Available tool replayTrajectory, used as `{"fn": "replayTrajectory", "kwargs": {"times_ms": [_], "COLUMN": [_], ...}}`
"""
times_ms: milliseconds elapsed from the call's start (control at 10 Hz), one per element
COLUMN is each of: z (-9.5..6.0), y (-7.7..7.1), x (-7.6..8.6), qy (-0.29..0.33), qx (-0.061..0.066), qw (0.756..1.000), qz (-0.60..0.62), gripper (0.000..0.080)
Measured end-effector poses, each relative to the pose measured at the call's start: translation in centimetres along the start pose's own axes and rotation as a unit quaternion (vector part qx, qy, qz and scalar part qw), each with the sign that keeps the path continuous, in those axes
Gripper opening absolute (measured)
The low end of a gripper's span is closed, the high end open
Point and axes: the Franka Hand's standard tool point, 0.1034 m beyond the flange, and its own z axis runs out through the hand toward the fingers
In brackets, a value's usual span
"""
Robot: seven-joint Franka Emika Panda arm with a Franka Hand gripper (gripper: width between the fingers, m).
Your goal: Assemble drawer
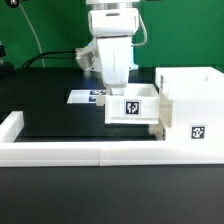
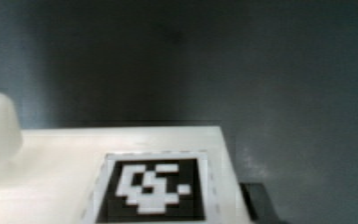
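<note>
You see the tool point(image 1: 122, 88) low over 1 small tray point(image 1: 133, 106), which sits directly under it at the mouth of the box shell point(image 1: 191, 106) beside it. The tool most likely grips the tray. Insertion looks unfinished.

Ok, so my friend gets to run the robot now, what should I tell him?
Gripper: down at the back edge of the small tray. Its fingers are nearly shut.
Things: the tray stands right beside the box shell, on the shell's exterior-view left; whether they touch is unclear. A second tray cannot be made out.
Done: tray brought next to the shell.
Left: probably sliding the tray into the shell, then the other tray.
</note>
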Motion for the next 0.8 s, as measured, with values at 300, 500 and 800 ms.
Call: {"fn": "replayTrajectory", "kwargs": {"times_ms": [300, 500, 800], "z": [0.02, 0.03, 0.08], "y": [-0.05, -0.07, 0.02], "x": [0.18, 0.16, 0.27], "qy": [0.001, 0.001, 0.001], "qx": [0.001, 0.002, 0.003], "qw": [1.000, 1.000, 1.000], "qz": [0.003, 0.003, 0.000], "gripper": [0.0044, 0.0044, 0.0044]}}
